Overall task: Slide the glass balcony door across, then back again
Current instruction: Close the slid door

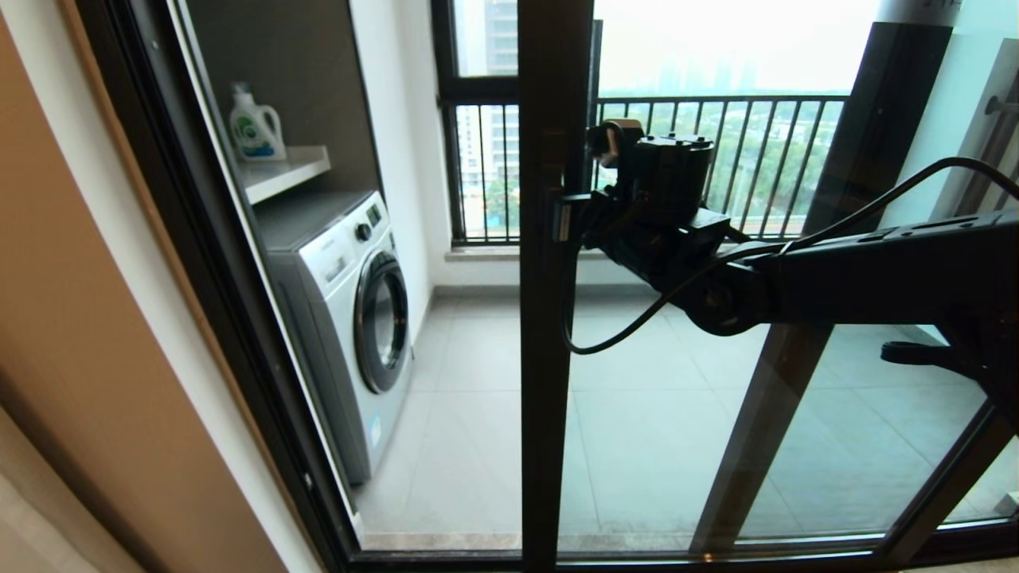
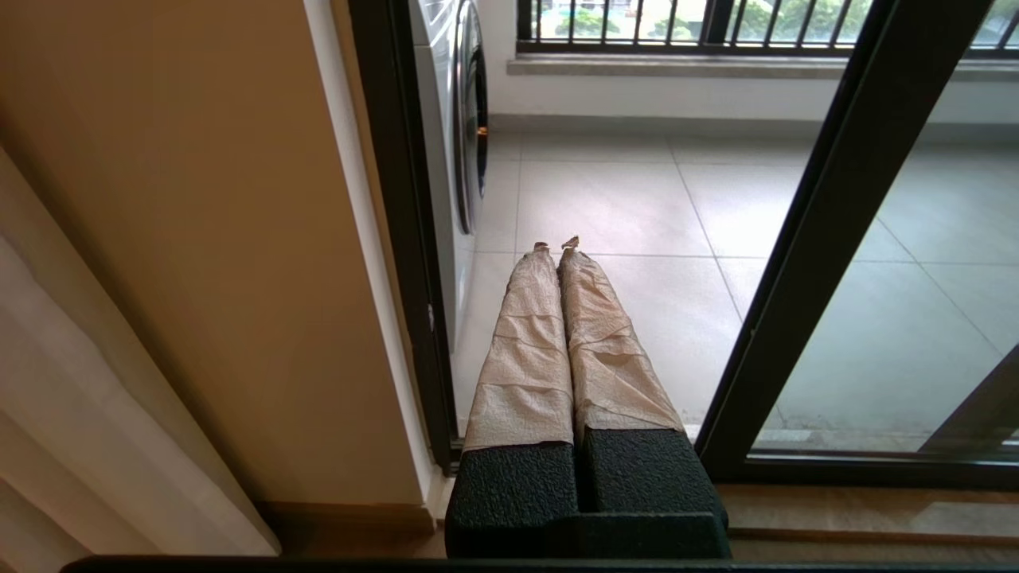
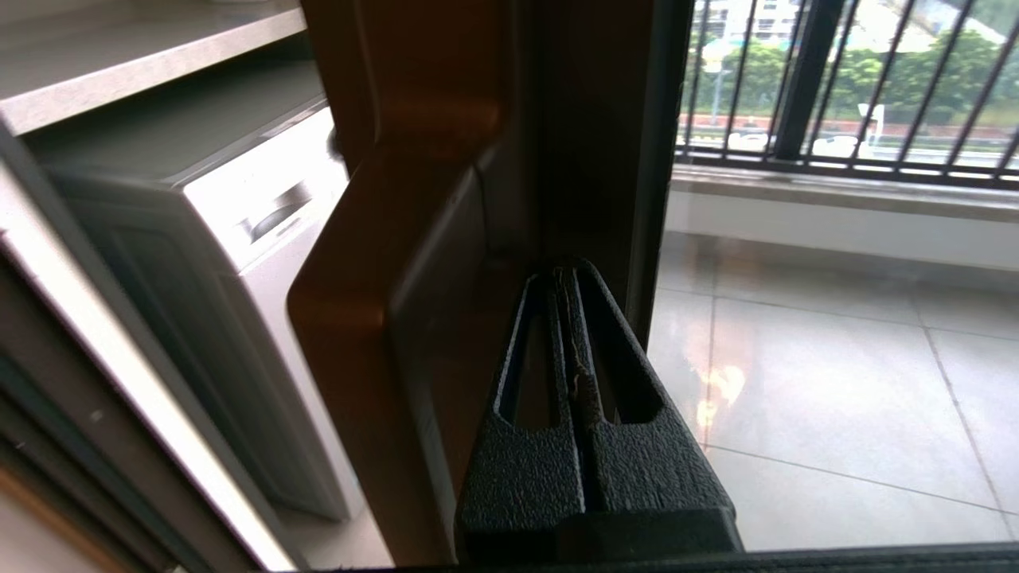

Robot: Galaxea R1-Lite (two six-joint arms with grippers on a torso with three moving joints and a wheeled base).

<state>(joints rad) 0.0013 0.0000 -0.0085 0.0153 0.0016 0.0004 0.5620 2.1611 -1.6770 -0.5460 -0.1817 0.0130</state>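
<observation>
The glass balcony door stands partway across its opening, its dark brown upright (image 1: 545,358) running floor to top in the middle of the head view. My right gripper (image 1: 567,219) reaches in from the right at mid height, shut, its tips against that upright. In the right wrist view the shut right gripper (image 3: 561,274) sits in the corner between the upright (image 3: 589,119) and the raised brown handle (image 3: 358,263). My left gripper (image 2: 557,243), with tape-wrapped fingers (image 2: 525,350), hangs low and shut, pointing into the gap beside the door's upright (image 2: 804,294). It holds nothing.
A white washing machine (image 1: 350,318) stands on the balcony's left under a shelf (image 1: 283,171) with a detergent bottle (image 1: 255,127). A black-barred railing (image 1: 716,159) closes the far side. A beige wall (image 1: 80,318) and dark jamb (image 2: 398,239) bound the opening's left.
</observation>
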